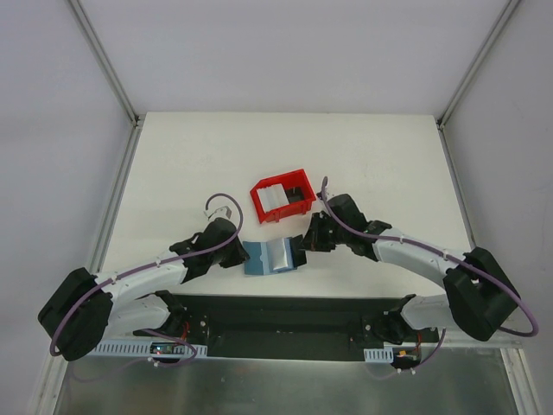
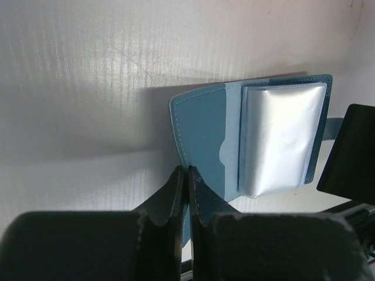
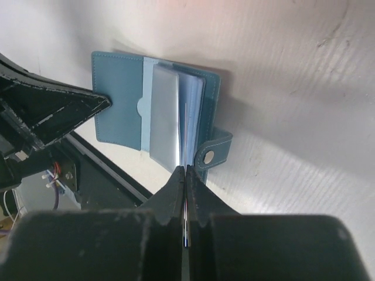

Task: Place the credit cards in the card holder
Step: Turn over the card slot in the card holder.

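The teal-blue card holder (image 1: 259, 258) lies open near the table's front edge, its clear sleeves (image 2: 281, 137) fanned up. My left gripper (image 1: 241, 256) is shut on the holder's left flap; the left wrist view shows the fingertips (image 2: 181, 175) pinching that edge of the holder (image 2: 202, 126). My right gripper (image 1: 302, 251) is shut on one thin credit card (image 3: 186, 137), held edge-on with its far end outside the sleeves of the holder (image 3: 117, 96), beside the clasp tab (image 3: 214, 149). More light-grey cards (image 1: 275, 198) lie in the red bin.
The red plastic bin (image 1: 294, 180) stands just behind the holder, mid-table. The black base plate (image 1: 276, 316) runs along the near edge below the holder. Frame posts stand at the table's back corners.
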`<action>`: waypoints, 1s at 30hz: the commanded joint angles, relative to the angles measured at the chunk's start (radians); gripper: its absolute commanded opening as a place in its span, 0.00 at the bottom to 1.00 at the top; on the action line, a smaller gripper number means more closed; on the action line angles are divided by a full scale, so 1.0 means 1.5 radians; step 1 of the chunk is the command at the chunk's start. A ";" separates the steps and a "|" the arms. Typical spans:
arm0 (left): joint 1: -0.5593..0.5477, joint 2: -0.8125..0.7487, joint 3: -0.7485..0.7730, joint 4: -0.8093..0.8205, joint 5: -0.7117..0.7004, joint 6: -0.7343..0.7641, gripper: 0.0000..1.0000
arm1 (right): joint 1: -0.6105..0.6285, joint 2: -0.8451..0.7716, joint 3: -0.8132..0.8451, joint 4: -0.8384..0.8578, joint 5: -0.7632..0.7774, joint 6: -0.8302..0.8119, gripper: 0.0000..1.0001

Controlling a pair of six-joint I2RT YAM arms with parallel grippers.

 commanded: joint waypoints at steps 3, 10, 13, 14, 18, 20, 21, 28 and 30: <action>0.006 0.001 -0.005 -0.011 -0.005 -0.005 0.00 | 0.000 0.012 0.013 0.023 0.029 -0.006 0.00; 0.006 -0.002 -0.011 -0.011 -0.008 -0.010 0.00 | -0.001 0.060 0.026 0.043 0.008 0.007 0.00; 0.006 -0.008 -0.013 -0.012 -0.009 -0.007 0.00 | -0.001 0.072 0.021 0.054 0.008 0.010 0.00; 0.007 -0.009 -0.014 -0.011 -0.008 -0.008 0.00 | -0.001 0.073 0.018 0.062 0.005 0.014 0.00; 0.006 -0.006 -0.013 -0.011 -0.008 -0.003 0.00 | 0.001 0.072 0.020 0.065 -0.007 0.014 0.00; 0.006 -0.003 -0.009 -0.012 -0.007 -0.001 0.00 | 0.000 0.066 0.030 0.044 -0.007 0.004 0.00; 0.006 0.000 -0.008 -0.012 -0.006 0.001 0.00 | 0.002 0.062 0.038 0.021 0.003 -0.003 0.00; 0.006 -0.004 -0.007 -0.012 -0.008 0.003 0.00 | 0.005 0.007 0.070 -0.102 0.118 -0.035 0.00; 0.006 -0.008 -0.008 -0.012 -0.009 0.003 0.00 | 0.005 -0.006 0.070 -0.102 0.116 -0.039 0.00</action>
